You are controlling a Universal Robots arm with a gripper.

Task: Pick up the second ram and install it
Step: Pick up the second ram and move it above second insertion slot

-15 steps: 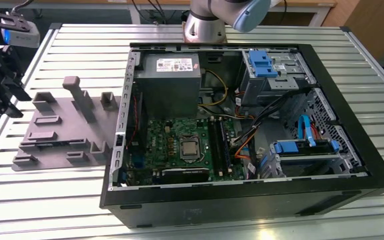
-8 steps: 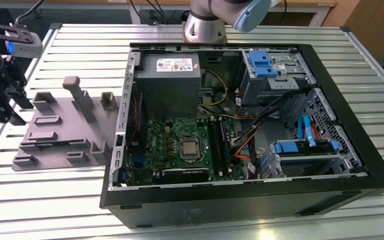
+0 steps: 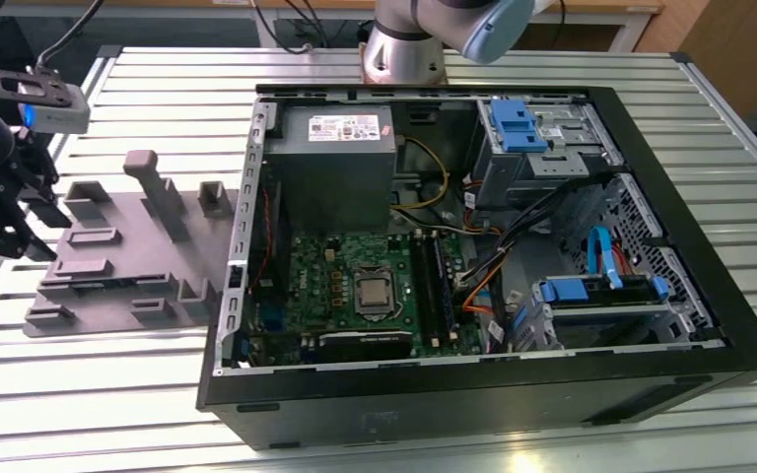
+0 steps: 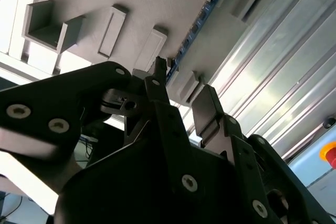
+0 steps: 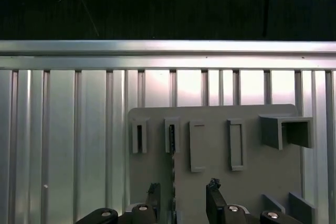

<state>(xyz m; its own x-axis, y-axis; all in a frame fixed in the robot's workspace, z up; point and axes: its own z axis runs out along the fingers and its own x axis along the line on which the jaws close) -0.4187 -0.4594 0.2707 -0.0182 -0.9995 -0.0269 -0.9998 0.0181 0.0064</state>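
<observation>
Judging from the exterior view, you are at the pick-up step: the gripper [image 3: 24,225] hangs over the grey fixture plate [image 3: 122,266], well apart from the computer case [image 3: 484,399]. In the second wrist view, the second ram [image 4: 197,24] stands edgewise in its fixture slot. In the first wrist view, it lines up between the open fingers [image 5: 212,195], nearer one; centre before closing.

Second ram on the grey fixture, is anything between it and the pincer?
Nothing visible. In the first wrist view the second ram stands on edge in the grey fixture, and the open pincer is close by it with no object between them.
</observation>
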